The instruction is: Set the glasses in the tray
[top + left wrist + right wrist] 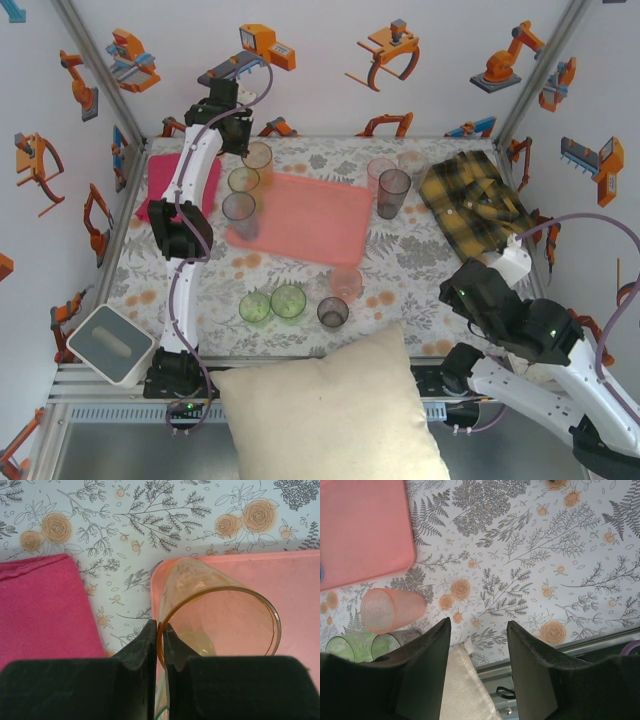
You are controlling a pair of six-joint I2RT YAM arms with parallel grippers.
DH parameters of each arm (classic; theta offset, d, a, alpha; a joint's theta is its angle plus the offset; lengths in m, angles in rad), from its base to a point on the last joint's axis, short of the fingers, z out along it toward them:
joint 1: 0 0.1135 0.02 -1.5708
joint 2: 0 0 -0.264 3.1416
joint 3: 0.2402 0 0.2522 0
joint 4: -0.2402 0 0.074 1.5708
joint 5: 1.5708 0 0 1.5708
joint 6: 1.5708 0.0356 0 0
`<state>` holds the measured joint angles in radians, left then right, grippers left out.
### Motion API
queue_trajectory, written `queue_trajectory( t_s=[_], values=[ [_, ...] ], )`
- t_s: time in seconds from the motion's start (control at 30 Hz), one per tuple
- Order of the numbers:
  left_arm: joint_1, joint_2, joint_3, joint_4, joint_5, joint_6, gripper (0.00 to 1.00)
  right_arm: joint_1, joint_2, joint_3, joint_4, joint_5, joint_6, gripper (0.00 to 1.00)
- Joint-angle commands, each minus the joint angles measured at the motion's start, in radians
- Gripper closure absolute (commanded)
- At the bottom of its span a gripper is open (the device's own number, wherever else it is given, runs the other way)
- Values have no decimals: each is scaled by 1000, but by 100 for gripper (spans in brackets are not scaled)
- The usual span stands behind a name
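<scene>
My left gripper is shut on the rim of an orange glass, one finger inside and one outside. That orange glass is at the far left corner of the salmon-pink tray. A green glass and a grey-purple glass stand on the tray's left edge. Three more glasses stand to the right of the tray. Near the front are two green glasses, a pink glass and a smoky glass. My right gripper is open and empty, right of the pink glass.
A magenta folded cloth lies left of the tray. A yellow plaid cloth is at the far right. A cream pillow covers the front edge, its corner to the front left of my right gripper. A white box sits front left.
</scene>
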<state>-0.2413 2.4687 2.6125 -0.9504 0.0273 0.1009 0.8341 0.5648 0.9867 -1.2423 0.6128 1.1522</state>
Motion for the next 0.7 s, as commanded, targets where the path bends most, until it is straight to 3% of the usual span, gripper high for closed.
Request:
queue_trajectory(
  t_s=[0.0,0.17,0.67],
  values=[
    [6,28,40,-12,15,-8,82,-4,9,-2,10,30,11,52],
    [6,30,42,-13,16,-8,78,-4,14,-3,10,31,9,52],
    [6,20,64,-6,10,-4,54,-6,18,2,10,34,3,52]
  ],
)
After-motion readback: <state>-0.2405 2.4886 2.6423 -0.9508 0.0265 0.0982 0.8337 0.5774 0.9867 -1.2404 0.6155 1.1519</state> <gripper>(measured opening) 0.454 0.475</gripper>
